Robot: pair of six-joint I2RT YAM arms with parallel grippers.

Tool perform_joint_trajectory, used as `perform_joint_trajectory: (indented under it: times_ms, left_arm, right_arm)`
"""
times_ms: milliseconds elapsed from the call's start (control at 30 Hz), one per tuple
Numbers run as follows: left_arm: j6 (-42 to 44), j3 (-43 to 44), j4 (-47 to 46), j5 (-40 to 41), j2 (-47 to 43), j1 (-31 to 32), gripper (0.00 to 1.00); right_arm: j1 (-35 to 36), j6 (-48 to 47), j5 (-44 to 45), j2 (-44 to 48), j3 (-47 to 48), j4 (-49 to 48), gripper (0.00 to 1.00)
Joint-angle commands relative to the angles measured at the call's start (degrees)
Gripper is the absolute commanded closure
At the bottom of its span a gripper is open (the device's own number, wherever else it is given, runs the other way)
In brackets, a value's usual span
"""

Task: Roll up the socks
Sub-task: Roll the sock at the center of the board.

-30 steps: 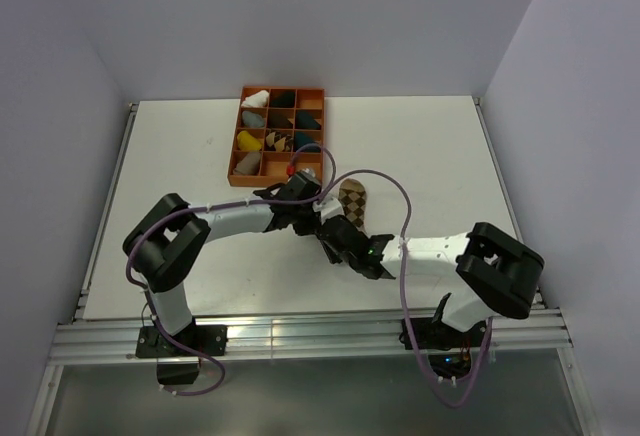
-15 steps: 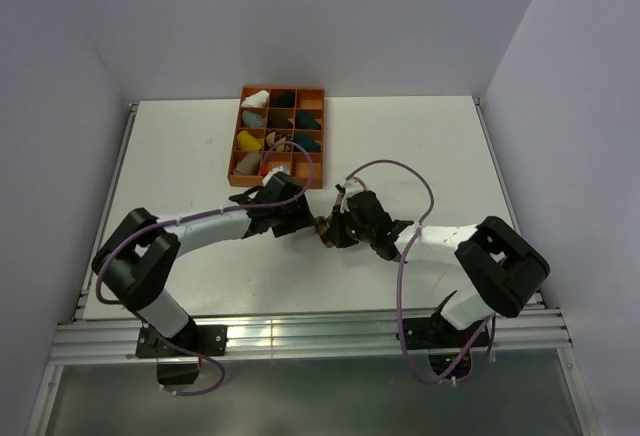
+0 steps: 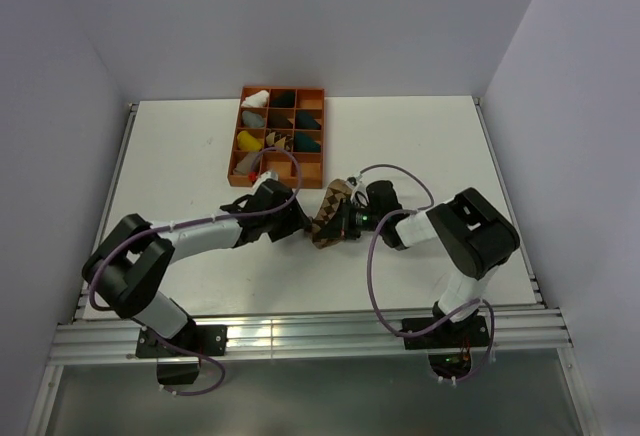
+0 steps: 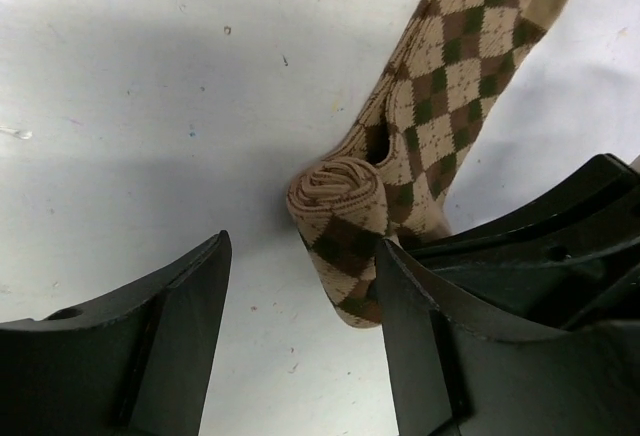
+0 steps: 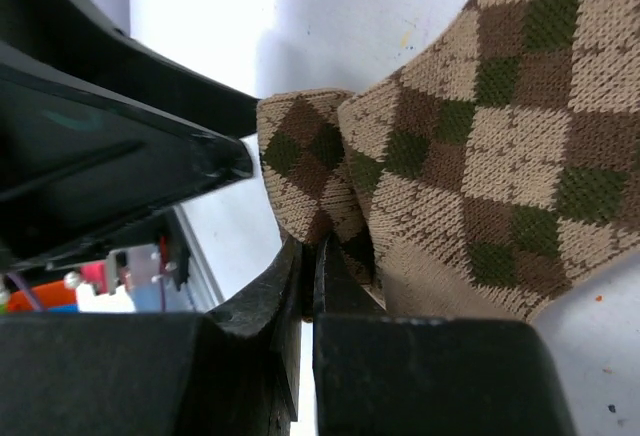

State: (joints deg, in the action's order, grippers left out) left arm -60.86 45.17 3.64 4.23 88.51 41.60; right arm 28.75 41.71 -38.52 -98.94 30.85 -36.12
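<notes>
Right now the right claw (image 5: 310, 276) is clenched on the rolled end of the argyle sock (image 3: 332, 211), which lies mid-frame in the top view on the white desk (image 3: 170, 176). The left claw (image 4: 300, 301) is released, with the roll just ahead of its gap. The sock's long axis runs from the roll up and right, away from both claws. The right arm is nearer. The orange tray (image 3: 232, 166) sits apart at upper left, so I judge there is room to keep rolling.

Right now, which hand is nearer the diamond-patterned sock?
Right. The right hand is shut on the sock at its rolled end; the left hand is open, straddling that end.
</notes>
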Motion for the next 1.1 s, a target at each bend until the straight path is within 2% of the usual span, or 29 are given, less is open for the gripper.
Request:
perform_joint_trajectory:
  times_ms: [0, 133, 567, 800, 933, 1067]
  left_arm:
    - [-1.9, -0.7, -4.8, -1.9, 1.8, 0.2, 0.36]
    - [-2.8, -1.7, -6.3, -2.0, 2.7, 0.2, 0.37]
    - [-6.1, -8.6, -18.1, 0.1, 0.1, 0.2, 0.37]
    - [-7.1, -10.0, -20.2, -0.8, 1.8, 0.2, 0.40]
    - [-7.4, -9.4, -18.4, -0.7, 3.6, 0.2, 0.56]
    - [-6.7, -8.3, -16.9, -1.3, 4.9, 0.2, 0.78]
  right_arm:
    - [-0.9, 0.4, -3.0, -2.2, 2.2, 1.0, 1.00]
    - [-1.2, -1.2, -4.5, -5.5, 4.1, 3.4, 1.00]
    - [-2.7, -3.7, -7.6, -8.1, 6.7, 7.6, 1.00]
    - [-2.7, -6.0, -8.6, -8.9, 9.7, 12.5, 1.00]
    - [-2.7, -7.2, -8.1, -8.0, 10.7, 15.5, 1.00]
    - [-2.6, -10.1, -5.0, -3.4, 11.0, 19.1, 0.91]
